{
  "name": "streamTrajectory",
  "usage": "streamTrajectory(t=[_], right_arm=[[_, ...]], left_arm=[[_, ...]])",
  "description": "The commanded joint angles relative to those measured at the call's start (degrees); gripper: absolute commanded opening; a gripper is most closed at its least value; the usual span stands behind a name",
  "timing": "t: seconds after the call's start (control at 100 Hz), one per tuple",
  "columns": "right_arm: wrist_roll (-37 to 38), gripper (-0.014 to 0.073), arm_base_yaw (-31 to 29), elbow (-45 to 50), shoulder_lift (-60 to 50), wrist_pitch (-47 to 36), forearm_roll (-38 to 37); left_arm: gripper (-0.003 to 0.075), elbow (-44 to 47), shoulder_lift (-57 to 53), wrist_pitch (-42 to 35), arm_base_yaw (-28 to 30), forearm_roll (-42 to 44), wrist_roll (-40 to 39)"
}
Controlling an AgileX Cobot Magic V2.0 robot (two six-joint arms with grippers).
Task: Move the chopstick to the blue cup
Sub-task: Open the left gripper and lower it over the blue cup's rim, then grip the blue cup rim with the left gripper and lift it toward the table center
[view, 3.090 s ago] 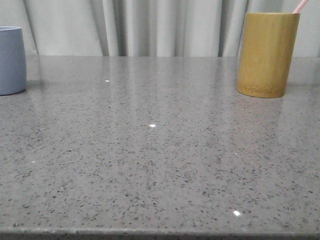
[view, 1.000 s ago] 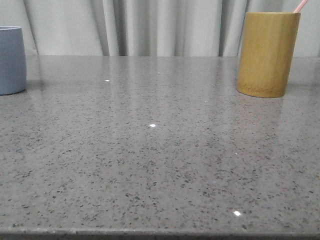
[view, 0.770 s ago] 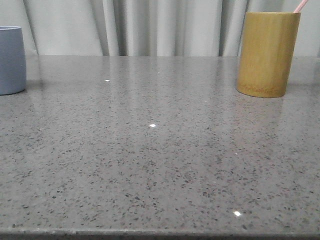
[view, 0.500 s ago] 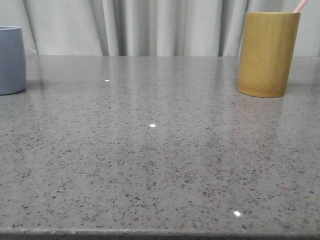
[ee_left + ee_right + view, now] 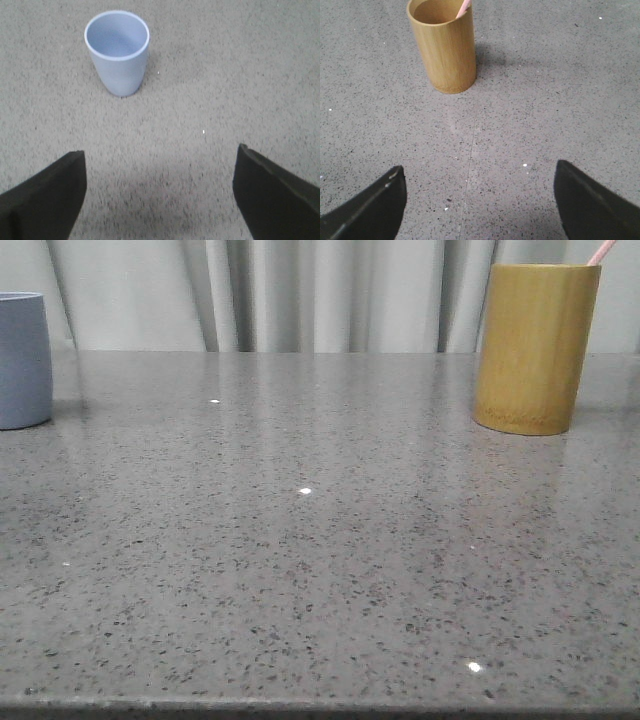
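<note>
The blue cup [image 5: 22, 361] stands upright at the table's far left, and its empty inside [image 5: 117, 37] faces the left wrist view. My left gripper [image 5: 159, 192] is open a short way from it, nothing between its black fingers [image 5: 47, 195]. The pink chopstick [image 5: 601, 252] leans out of the yellow-brown bamboo cup [image 5: 535, 348] at the far right. It rests on that cup's rim [image 5: 440, 11], its lower part hidden inside. My right gripper [image 5: 479, 192] is open short of the bamboo cup [image 5: 445, 50], holding nothing.
The grey speckled table [image 5: 320, 540] stretches between the two cups. A pale curtain [image 5: 300, 295] hangs behind its far edge. A thin seam line [image 5: 469, 165] runs along the tabletop under the right gripper.
</note>
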Motion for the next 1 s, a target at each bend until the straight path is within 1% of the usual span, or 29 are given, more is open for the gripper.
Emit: streamTrajectory(t=[0.0,0.25,0.43,0.75,0.99], right_arm=[[0.06,0.0602,-0.25,-1.94,0.75,-3.66,-0.07],[0.06,0.0602,-0.25,-1.94,0.75,-3.66,-0.07],[0.06,0.0602,-0.25,-1.94,0.75,-3.66,-0.07],[0.06,0.0602,-0.25,-1.94,0.75,-3.66,-0.07],[0.06,0.0602,-0.25,-1.94,0.75,-3.66,-0.07]], left_arm=[[0.0575,-5.42,4.27,-4.28,0.12,-0.92,0.04],[0.0575,-16.53,18.38,-4.06,0.12,2.42,0.04],[0.0575,-22.74,27.85,-1.33,0.12,4.29,-0.82],[0.0575,-23.83,36.78,-2.47,0.27,6.71,-2.44],[0.0566,-23.92,39.44,-4.91,2.24,6.55,-2.54]])
